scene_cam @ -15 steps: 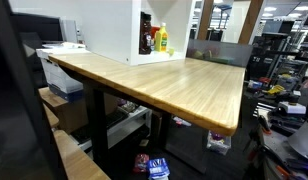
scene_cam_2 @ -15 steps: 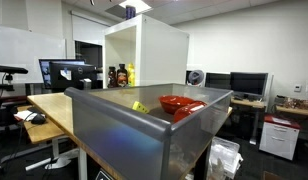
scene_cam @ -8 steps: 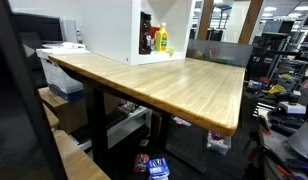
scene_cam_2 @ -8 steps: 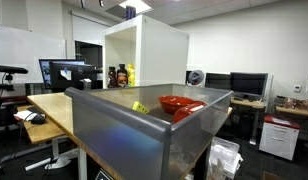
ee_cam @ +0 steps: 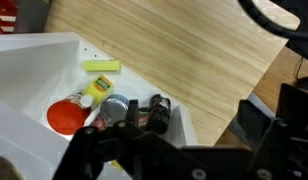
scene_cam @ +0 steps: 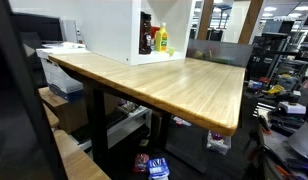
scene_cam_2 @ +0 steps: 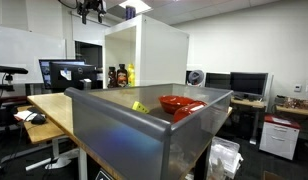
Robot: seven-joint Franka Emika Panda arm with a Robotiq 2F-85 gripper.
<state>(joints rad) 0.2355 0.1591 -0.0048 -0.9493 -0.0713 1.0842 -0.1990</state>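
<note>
— Where are our bottles (scene_cam: 162,40)?
— Crowded inside the white shelf (scene_cam: 109,25) on the table (scene_cam: 184,85). Our gripper (scene_cam_2: 91,10) hangs high above, jaws apart, empty.
— Risk?
— Reaching in, we could clip the shelf wall or topple a bottle.

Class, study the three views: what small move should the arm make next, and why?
Probably lower a little toward the open front of the white cabinet: the gripper hangs open and empty high above the table, far from the yellow bottle inside.
</note>
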